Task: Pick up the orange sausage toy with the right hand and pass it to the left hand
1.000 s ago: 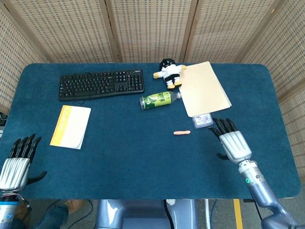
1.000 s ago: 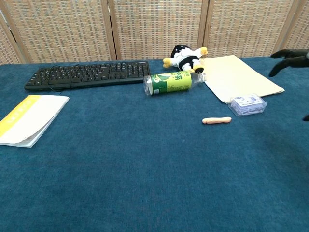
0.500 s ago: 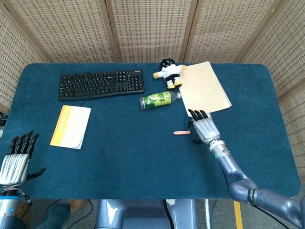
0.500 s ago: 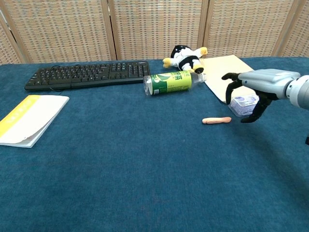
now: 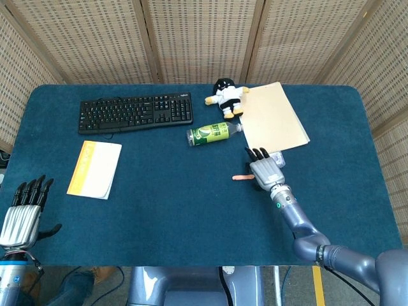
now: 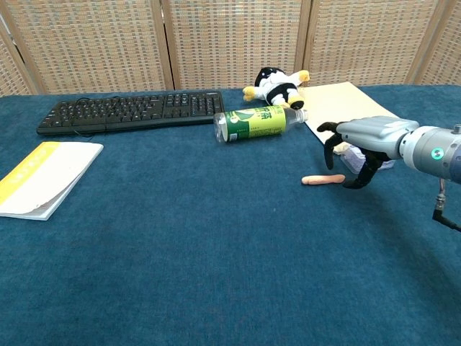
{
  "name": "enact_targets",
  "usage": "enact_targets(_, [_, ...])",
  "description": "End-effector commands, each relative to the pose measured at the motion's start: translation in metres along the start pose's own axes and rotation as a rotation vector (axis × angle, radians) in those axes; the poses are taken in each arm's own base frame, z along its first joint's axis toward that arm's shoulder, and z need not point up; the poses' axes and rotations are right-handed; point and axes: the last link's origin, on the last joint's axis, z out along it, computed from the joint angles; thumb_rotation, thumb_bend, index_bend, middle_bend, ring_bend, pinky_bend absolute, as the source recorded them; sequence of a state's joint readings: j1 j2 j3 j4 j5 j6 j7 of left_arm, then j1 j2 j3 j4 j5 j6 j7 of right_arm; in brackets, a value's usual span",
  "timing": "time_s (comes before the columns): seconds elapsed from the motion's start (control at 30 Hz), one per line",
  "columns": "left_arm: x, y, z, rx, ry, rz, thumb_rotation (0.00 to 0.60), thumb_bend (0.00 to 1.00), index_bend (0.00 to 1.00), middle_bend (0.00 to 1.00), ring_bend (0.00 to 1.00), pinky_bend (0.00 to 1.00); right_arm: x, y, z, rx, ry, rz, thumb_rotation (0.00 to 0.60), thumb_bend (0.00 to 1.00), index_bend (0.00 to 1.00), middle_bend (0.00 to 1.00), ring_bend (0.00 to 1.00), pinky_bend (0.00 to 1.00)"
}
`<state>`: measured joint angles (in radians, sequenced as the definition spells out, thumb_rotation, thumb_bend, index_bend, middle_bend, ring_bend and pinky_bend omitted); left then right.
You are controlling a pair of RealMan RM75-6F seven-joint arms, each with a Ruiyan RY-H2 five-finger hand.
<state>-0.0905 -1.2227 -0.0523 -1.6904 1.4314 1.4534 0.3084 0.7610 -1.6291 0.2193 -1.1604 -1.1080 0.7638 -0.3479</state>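
Head view: the orange sausage toy (image 5: pixel 242 177) lies on the desk (image 5: pixel 191 217), at nine o'clock of the right robot hand (image 5: pixel 264 171), whose fingers are spread and empty. The left robot hand (image 5: pixel 22 217) waits apart-fingered, empty, at the near-left edge.

Chest view: fingertips arch just beside the toy; a low sweep could roll it away, or catch the small clear box (image 6: pixel 382 163) behind.

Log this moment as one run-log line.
phase: reach | right hand: open, over small orange sausage toy, not gripping | left hand: open, idle
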Motion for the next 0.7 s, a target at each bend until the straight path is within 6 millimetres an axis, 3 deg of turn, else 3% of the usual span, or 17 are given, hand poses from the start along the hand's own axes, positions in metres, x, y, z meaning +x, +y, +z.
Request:
enact_targets(0.03, [0.0004, 0.0001, -0.0002, 0.000, 0.002, 0.000, 0.600, 0.00, 0.00, 0.00, 0.00, 0.00, -0.0025, -0.0031, 0.0046, -0.006, -0.008, 0.002, 0.600, 0.47, 0.47, 0.00, 0.00, 0.00])
enact_targets(0.7, [-0.0009, -0.0011, 0.0003, 0.006, -0.001, 0.004, 0.600, 0.00, 0.00, 0.00, 0.00, 0.00, -0.0112, -0.0058, 0.0136, -0.033, -0.030, 0.017, 0.600, 0.50, 0.50, 0.00, 0.00, 0.00])
